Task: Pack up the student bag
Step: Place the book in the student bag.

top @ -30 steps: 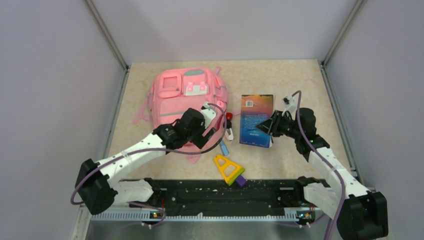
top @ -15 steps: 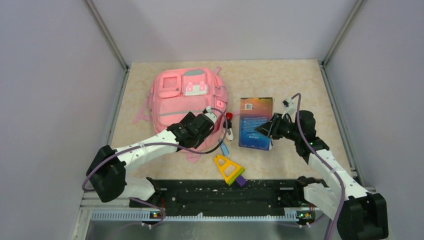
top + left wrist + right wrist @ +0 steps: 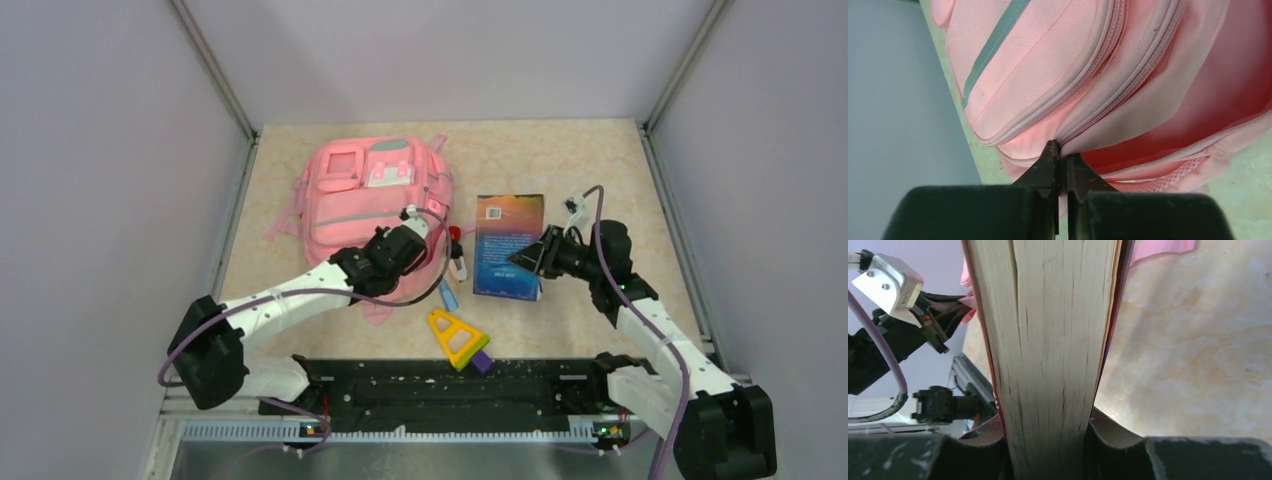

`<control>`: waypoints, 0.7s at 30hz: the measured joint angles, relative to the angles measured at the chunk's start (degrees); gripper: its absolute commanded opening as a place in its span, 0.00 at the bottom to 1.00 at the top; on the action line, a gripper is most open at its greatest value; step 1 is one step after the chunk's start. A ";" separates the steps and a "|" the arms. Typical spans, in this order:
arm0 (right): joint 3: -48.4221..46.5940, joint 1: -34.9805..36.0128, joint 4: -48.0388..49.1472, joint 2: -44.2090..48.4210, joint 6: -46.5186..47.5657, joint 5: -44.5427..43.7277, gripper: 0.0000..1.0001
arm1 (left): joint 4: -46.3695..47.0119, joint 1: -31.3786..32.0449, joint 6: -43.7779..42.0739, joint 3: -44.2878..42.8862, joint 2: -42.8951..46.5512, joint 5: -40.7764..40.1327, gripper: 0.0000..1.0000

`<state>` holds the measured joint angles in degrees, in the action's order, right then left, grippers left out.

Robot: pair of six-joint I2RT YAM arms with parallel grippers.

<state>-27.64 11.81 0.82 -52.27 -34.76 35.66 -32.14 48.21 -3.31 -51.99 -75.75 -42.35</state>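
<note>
1. The book (image 3: 508, 247) I hold has a white barcode label (image 3: 491, 211) at its cover's far left corner; the digits are too small to read.
2. Pale print lines lower on that cover are illegible to me.
3. I can read no other text.

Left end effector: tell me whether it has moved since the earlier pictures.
Yes. The left end effector moved level over the table and shut on the pink backpack.
</note>
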 measured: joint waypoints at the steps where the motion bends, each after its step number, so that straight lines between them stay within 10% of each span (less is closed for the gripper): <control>1: 0.02 0.00 0.39 0.00 -0.90 0.52 0.00 | 0.00 0.02 -0.09 -0.22 0.13 -0.20 0.00; 9: 2.05 2.12 6.86 -1.42 -10.58 5.55 0.00 | 4.92 -1.44 -1.40 -4.98 7.08 0.79 0.00; 21: 2.12 23.23 15.89 -13.27 -20.87 1.95 0.00 | 5.99 -4.72 -0.20 -7.82 8.57 8.28 0.00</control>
<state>-25.52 35.05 16.71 -65.54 -55.64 37.60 -26.15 43.48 -3.51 -59.81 -67.18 -34.06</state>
